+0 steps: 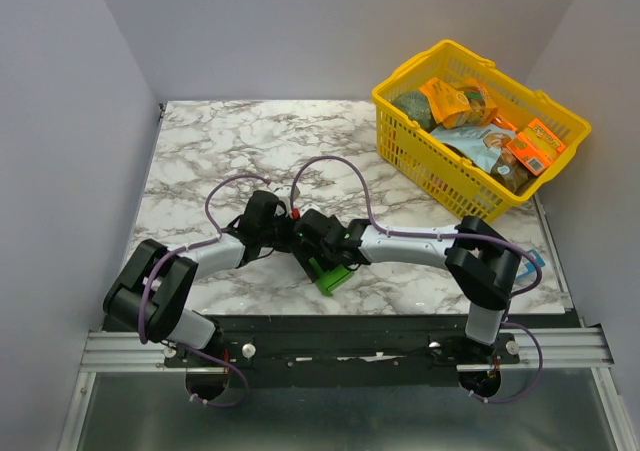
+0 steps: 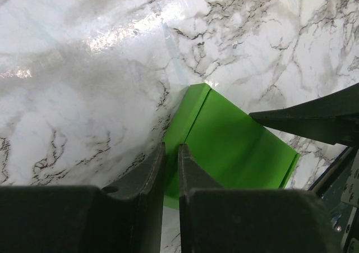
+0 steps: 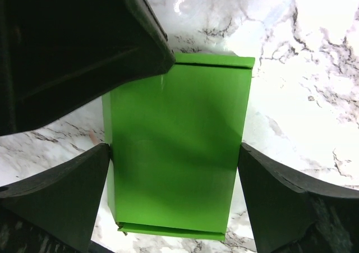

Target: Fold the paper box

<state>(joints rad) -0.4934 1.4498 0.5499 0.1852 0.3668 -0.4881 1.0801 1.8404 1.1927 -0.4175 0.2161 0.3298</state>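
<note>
Both arms were two-tone: the left arm and right arm had pale grey link tubes between bulky black joint housings. A thin lilac cable looped along each. The fingers were matte black and tapered.

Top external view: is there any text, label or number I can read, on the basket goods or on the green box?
On the packs in the yellow basket: there is print, but it is too small and blurred to read.
On the paper box: plain green, with no print on the faces that show.
Elsewhere: no legible text in any view.
</note>
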